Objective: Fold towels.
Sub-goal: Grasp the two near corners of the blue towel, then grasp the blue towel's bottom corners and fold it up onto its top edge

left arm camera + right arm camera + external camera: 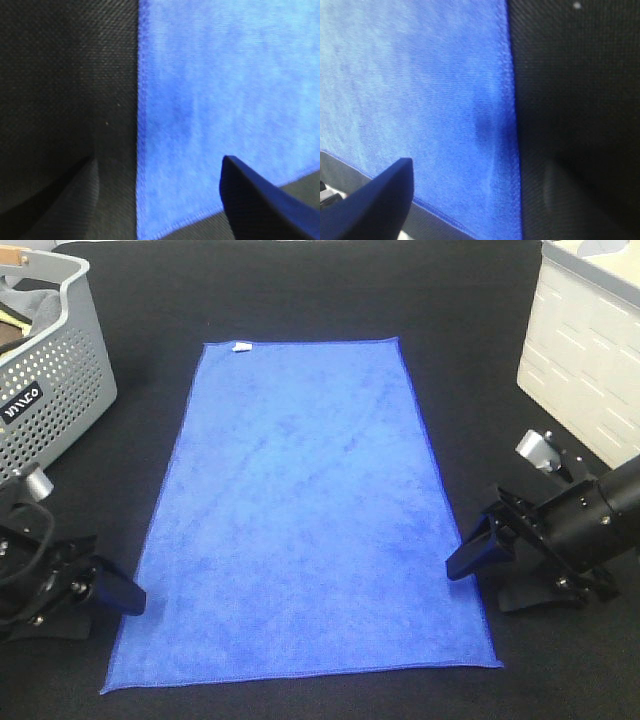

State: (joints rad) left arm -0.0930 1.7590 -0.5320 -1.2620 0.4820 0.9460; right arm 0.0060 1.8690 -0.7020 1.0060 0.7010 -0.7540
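Observation:
The royal-blue towel (300, 510) lies spread flat on the black table, long side running away from me, with its small white tag (241, 346) on the far short edge. My left gripper (122, 596) sits low at the towel's left long edge near the front corner. In the left wrist view the gripper (160, 200) is open, its jaws on either side of the towel's stitched edge (141, 125). My right gripper (472, 558) is at the right long edge near the front. In the right wrist view it (470, 205) is open over the towel's edge (512, 125).
A grey perforated basket (45, 370) holding cloths stands at the back left. A white crate (585, 350) stands at the back right. The black table cloth (300, 290) surrounds the towel on all sides.

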